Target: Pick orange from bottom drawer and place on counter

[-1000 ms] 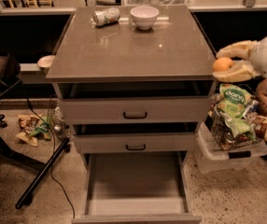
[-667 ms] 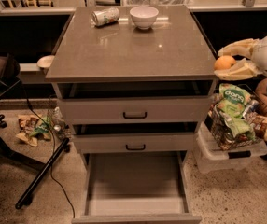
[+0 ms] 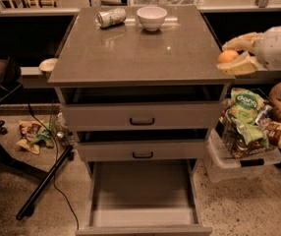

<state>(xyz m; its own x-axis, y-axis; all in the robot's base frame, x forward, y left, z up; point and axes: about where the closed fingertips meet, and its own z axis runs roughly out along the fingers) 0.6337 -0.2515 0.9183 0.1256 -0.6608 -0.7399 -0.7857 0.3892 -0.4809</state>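
The gripper (image 3: 232,55) is held at the right edge of the counter (image 3: 130,53), its fingers pinched on the orange (image 3: 227,56), whose underside is hidden by the lower finger. Contact with the counter cannot be judged. The arm is cut off at right. The front of the open bottom drawer (image 3: 143,191) is cropped.

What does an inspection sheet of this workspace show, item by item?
Surface: the counter, glossy, middle bare.
Job's things: the orange is held in the gripper at the counter's right edge; the bottom drawer is pulled out, nothing in it.
Clutter: a can on its side and a white bowl at the counter's back.
Grippers: the gripper is beside the counter's right edge, shut on the orange.
Cables: a black cable on the floor, left.
Surroundings: a basket of snack bags on a plastic bin at right; wrappers on the floor at left.
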